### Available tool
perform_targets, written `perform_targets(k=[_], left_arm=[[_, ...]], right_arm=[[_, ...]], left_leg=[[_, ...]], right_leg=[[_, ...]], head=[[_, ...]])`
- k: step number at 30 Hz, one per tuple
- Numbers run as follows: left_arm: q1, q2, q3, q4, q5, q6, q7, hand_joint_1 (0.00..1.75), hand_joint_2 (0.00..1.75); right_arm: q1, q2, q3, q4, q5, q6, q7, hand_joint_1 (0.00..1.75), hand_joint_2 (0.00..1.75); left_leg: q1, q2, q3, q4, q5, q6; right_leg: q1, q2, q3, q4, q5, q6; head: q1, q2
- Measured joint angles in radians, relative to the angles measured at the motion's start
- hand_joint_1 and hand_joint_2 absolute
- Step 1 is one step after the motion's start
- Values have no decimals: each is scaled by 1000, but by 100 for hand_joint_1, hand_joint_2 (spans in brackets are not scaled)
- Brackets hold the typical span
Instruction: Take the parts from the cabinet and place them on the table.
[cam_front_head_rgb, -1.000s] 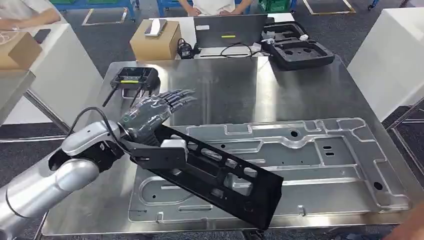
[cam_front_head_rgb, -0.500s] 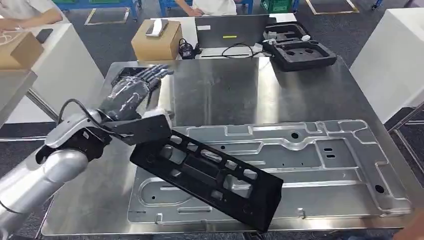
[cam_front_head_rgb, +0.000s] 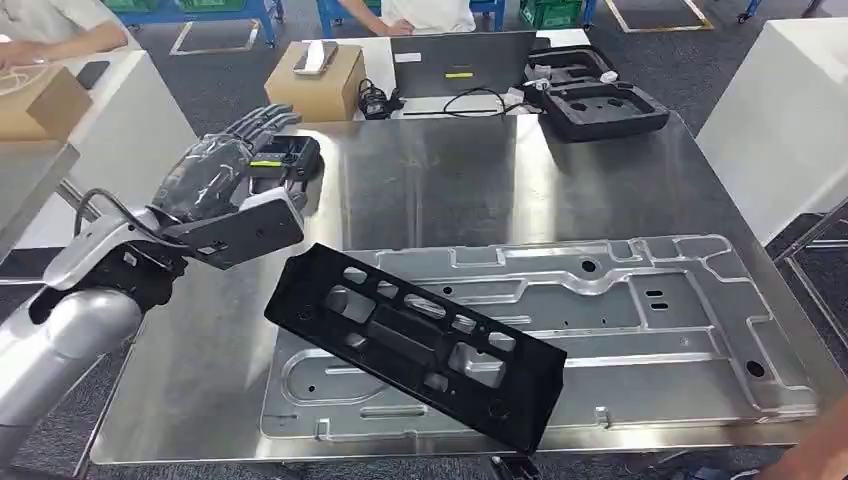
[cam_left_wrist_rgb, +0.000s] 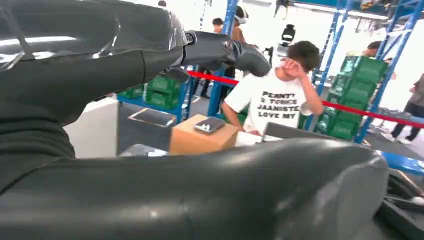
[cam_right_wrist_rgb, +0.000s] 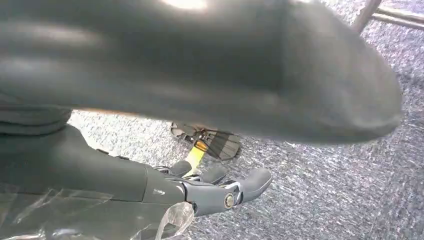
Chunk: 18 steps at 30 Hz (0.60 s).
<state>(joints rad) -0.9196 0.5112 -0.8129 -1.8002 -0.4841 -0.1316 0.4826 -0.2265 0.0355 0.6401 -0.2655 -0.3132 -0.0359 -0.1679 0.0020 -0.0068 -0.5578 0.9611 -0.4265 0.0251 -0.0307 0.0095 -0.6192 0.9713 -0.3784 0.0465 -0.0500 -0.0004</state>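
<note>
Left hand lifted clear of black part, fingers apart and empty, right hand loosely spread.

We can read one printed text: on the white T-shirt of a person standing behind the cardboard box in the left wrist view, dark letters run in four lines, roughly "PEANT? / 2-TORICE / JAANISTE / LOVE MY", though the blur leaves several letters uncertain. In the head view, the yellow strip on the laptop and the green-lit screen of the controller carry marks too small for us to read.
</note>
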Motion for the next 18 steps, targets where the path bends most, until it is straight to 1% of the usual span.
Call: perform_targets(k=[1,2,3,4,5,6,7,8,9,10,11,12,13,14,15,16,17,18], left_arm=[[1,2,3,-2,0,-3,1,0,0],[1,2,4,-3,0,-4,3,0,0],[-1,2,5,-4,0,-4,4,0,0],[0,4,5,-5,0,-5,8,0,0],[5,5,5,-5,0,-5,8,0,0],[9,5,5,-5,0,-5,8,0,0],[12,5,5,-5,0,-5,9,0,0],[15,6,5,-5,0,-5,10,0,0],[18,9,5,-5,0,-5,10,0,0],[18,11,6,-5,0,-5,10,0,0],[18,12,10,-5,-1,-4,11,0,0],[18,14,15,-7,-1,-4,11,0,0],[17,19,19,-8,-1,-4,12,0,0],[18,20,20,-11,-1,-3,11,0,0],[19,21,20,-11,-1,-3,11,0,0],[21,22,21,-11,-1,-3,11,0,0],[24,26,23,-11,-1,-3,11,0,0],[24,28,24,-11,-1,-3,11,0,0]], right_arm=[[0,0,0,0,0,0,0,0,0],[0,-2,0,0,0,0,0,0,0],[0,-3,0,0,0,0,0,0,0],[1,-4,0,0,-1,0,0,0,0],[4,-6,0,0,-1,0,1,0,0],[7,-8,0,0,-1,0,1,0,0],[10,-9,0,0,-2,0,1,0,0],[11,-9,0,0,-2,0,1,0,0],[12,-10,0,0,-2,0,1,0,0],[12,-12,0,0,-2,0,1,0,0],[11,-13,0,0,-2,0,1,0,0],[10,-13,0,0,-2,0,1,0,0],[10,-13,0,0,-2,0,2,0,0],[12,-15,0,0,-2,-1,2,0,0],[12,-15,0,0,-3,0,2,0,0],[12,-15,0,0,-3,-1,2,0,0],[12,-15,0,0,-3,-1,2,0,0],[11,-16,0,0,-3,-1,2,0,0]], left_leg=[[1,1,2,-15,14,10],[12,5,9,-23,25,12],[11,4,6,-29,31,18],[11,4,2,-28,35,24],[9,5,-2,-28,37,27],[8,5,-7,-28,40,28],[8,4,-11,-26,43,27],[9,4,-14,-26,46,25],[10,4,-15,-24,47,23],[12,4,-17,-18,47,22],[11,4,-21,-9,44,17],[2,4,-33,5,40,9],[3,3,-41,10,42,4],[3,3,-44,10,46,-3],[8,3,-45,7,51,-9],[11,3,-47,8,53,-13],[15,3,-54,20,38,-16],[15,4,-68,57,1,-21]], right_leg=[[6,2,1,-6,5,10],[-1,-1,-4,6,-9,11],[3,-3,-23,49,-53,12],[4,-3,-51,125,-102,12],[4,-3,-85,216,-147,13],[4,-3,-111,291,-177,15],[4,-3,-118,320,-182,17],[2,-4,-98,295,-165,18],[1,-4,-54,226,-133,19],[-1,-4,3,130,-95,20],[-3,-4,53,47,-68,21],[-2,-4,68,9,-79,20],[-1,-1,56,16,-71,6],[3,-1,51,17,-69,2],[8,-1,49,19,-65,-4],[5,-2,45,15,-59,-13],[1,-3,43,14,-54,-21],[3,-4,38,14,-49,-28]], head=[[0,0],[0,0],[4,0],[5,0],[6,0],[6,0],[6,0],[6,0],[6,0],[6,0],[6,0],[6,0],[4,0],[4,0],[4,0],[5,0],[4,0],[4,0]])
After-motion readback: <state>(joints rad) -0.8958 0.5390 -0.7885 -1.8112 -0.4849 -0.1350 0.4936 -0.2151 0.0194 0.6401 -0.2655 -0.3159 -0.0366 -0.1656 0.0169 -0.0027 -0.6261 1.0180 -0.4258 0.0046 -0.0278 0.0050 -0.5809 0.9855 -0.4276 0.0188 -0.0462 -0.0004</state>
